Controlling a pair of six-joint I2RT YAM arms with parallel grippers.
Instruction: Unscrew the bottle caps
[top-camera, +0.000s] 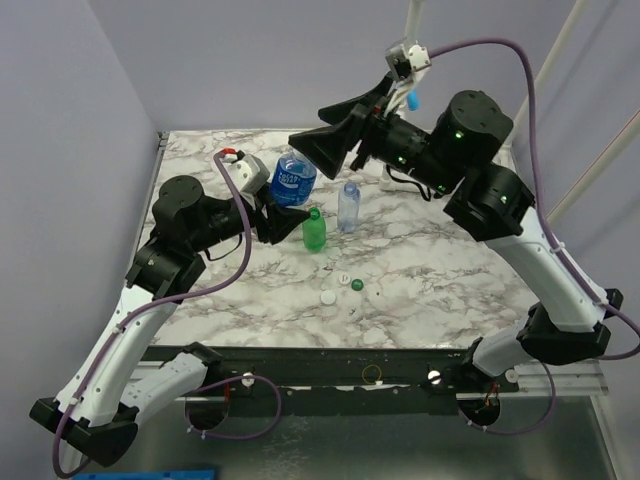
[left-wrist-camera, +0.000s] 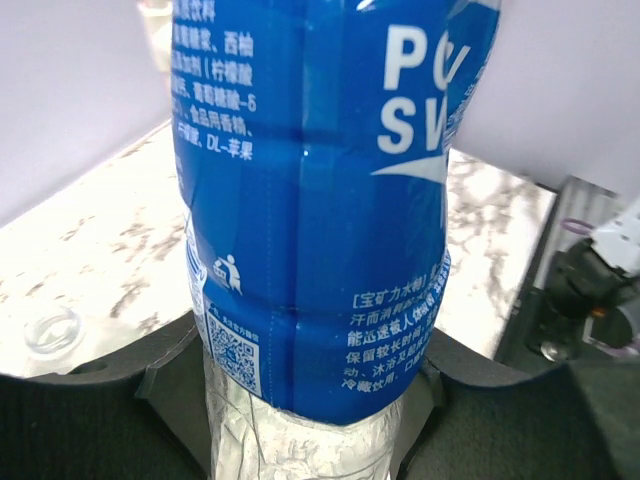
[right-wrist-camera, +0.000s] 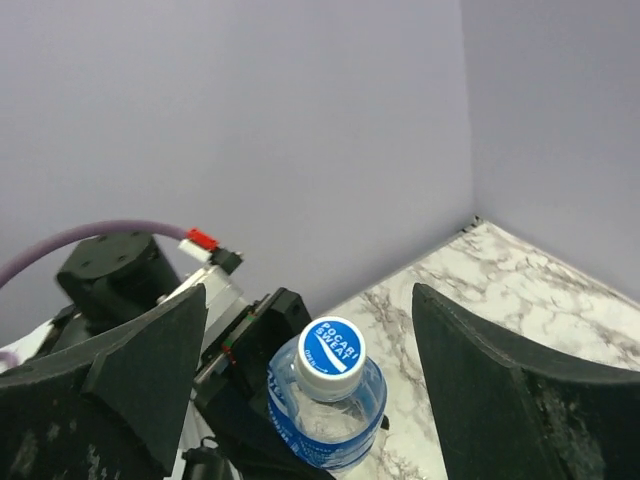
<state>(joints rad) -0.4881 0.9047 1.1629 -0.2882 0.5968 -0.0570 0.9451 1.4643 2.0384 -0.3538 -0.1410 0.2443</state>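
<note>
My left gripper (top-camera: 280, 205) is shut on the lower body of a blue-labelled bottle (top-camera: 293, 180), which is held upright above the marble table. In the left wrist view the bottle (left-wrist-camera: 310, 200) fills the frame and the gripper (left-wrist-camera: 310, 400) has a jaw on each side of it. In the right wrist view its white cap with a blue top (right-wrist-camera: 330, 352) sits on the neck. My right gripper (right-wrist-camera: 308, 330) is open over it, its jaws wide on either side and not touching. That gripper (top-camera: 306, 126) hangs just above the bottle.
A green bottle (top-camera: 314, 230) and a small clear bottle (top-camera: 348, 205) stand right of the held one. Loose caps lie nearer the front: a white cap (top-camera: 344, 279), a green cap (top-camera: 357, 285) and another white cap (top-camera: 328, 297). Purple walls close the back and left.
</note>
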